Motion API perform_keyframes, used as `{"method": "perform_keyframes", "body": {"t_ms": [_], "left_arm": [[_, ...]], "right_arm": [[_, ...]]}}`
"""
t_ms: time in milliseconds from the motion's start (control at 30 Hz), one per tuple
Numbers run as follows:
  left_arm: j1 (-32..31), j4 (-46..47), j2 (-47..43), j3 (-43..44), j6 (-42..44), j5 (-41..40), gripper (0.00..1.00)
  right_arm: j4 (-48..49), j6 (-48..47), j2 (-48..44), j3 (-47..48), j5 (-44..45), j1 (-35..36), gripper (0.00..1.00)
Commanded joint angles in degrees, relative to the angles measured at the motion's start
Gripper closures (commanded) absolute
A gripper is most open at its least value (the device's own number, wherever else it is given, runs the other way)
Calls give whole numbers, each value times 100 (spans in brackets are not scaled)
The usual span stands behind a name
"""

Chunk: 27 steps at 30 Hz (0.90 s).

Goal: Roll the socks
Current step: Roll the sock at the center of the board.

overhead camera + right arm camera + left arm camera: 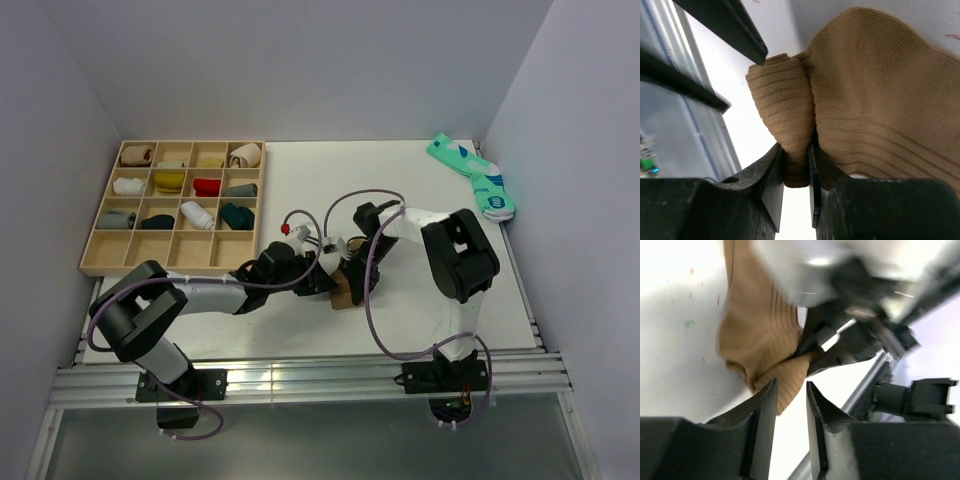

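Note:
A long tan-brown sock [343, 290] lies bunched on the white table between the two arms. In the right wrist view one end of it is rolled into a thick fold [782, 100], and my right gripper [796, 150] is shut on that fold. The rest of the tan sock [880, 100] spreads flat to the right. My left gripper [791, 386] stands open, with the sock's ribbed tip [760, 330] just at and beyond its fingertips, not pinched. A teal pair of socks [475, 178] lies at the table's far right corner. No white sock lies loose on the table.
A wooden compartment tray [110, 248] holding several rolled socks sits at the back left. Both arms crowd together at the table's near middle. A metal rail [300, 378] runs along the near edge, and grey walls close in the sides and back.

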Motion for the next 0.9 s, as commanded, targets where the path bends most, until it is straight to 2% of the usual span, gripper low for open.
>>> {"method": "perform_keyframes", "body": {"t_ms": [0,100,300,567,867], "left_arm": [[-112,148,-264,-55,855,-635,64],[-191,226,-195,-20,1330,-741,62],[-244,840,60,-28,1885,-408,58],[-244,1263,692,130,2088,286,56],[-244,1992,948,-28,1877,797,50]], "right_arm": [[-701,-219,264,369,-223,-89,86],[-991,-307,388,588,-311,-115,86],[-1203,-281,643,774,-312,-150,85],[-1317,-184,889,958,-329,-229,85],[-1309,-43,1012,1029,-311,-300,85]]}}
